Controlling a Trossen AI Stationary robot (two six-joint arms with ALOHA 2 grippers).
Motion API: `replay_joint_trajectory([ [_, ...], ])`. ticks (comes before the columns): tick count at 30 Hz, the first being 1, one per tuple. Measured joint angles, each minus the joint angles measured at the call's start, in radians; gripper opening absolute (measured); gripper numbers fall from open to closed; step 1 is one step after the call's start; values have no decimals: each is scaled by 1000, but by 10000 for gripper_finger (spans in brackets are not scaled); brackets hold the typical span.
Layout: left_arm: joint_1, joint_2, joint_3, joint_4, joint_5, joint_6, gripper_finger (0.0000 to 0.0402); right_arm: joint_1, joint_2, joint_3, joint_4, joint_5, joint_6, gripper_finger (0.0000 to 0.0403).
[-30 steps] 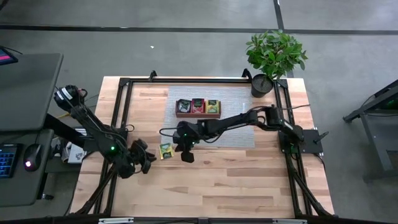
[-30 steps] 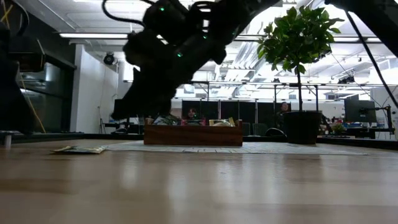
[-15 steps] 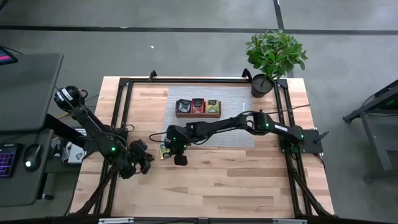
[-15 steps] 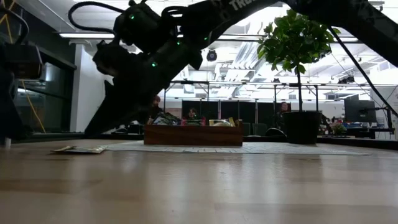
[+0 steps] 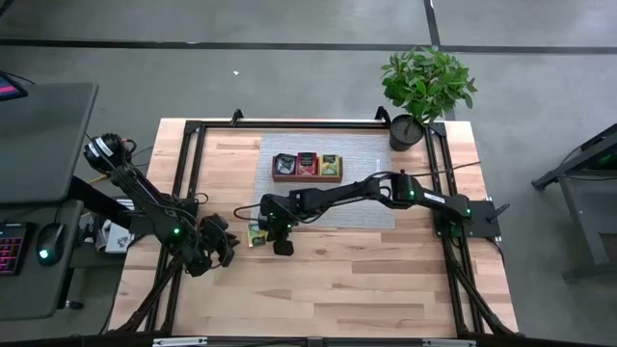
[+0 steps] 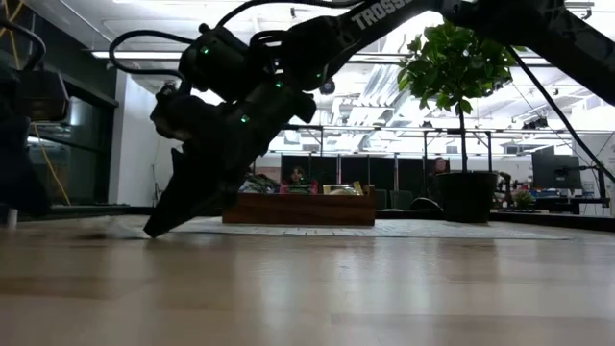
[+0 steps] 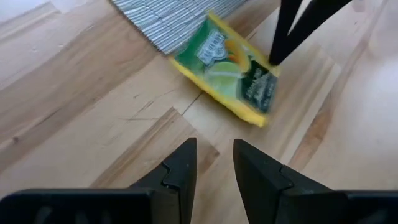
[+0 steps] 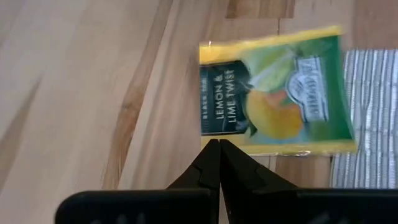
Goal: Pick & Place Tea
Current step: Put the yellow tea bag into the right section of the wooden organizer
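Counter (image 5: 328,289): light wooden top, framed by dark rails.

Mat (image 5: 366,154): grey, ribbed, laid on the far half of the counter.

Plant (image 5: 426,82): green, in a dark pot, placed at the far right corner.

Tray (image 5: 308,177): brown wood, three compartments, set on the mat; dark, red and yellow-green packets are seen inside, one kind per compartment.

Right end effector (image 5: 280,247): reached across to the left of centre, tilted down to the counter. Its fingers (image 8: 214,163) are pressed together with nothing between them, and the tips are placed at the edge of the loose packet; whether they touch it cannot be told.

Left end effector (image 5: 224,248): held low near the left edge, just left of the loose packet. Its fingers (image 7: 180,177) are parted by a narrow gap and nothing is gripped.

Tea packet (image 8: 273,93): yellow-green, printed "Lemon & Lime Twist", laid flat on the bare wood just off the mat's near left corner, between the two end effectors, with one edge beside the mat.
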Motion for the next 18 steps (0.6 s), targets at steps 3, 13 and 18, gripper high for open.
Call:
replay_joint_trajectory([
  [3,0,0,0,-24,12,5,103,-1,11,0,6,-16,1,0],
  [13,0,0,-22,-28,-4,6,103,0,29,3,2,-46,4,0],
  [18,0,0,-75,64,-11,7,105,0,30,2,5,-49,2,0],
])
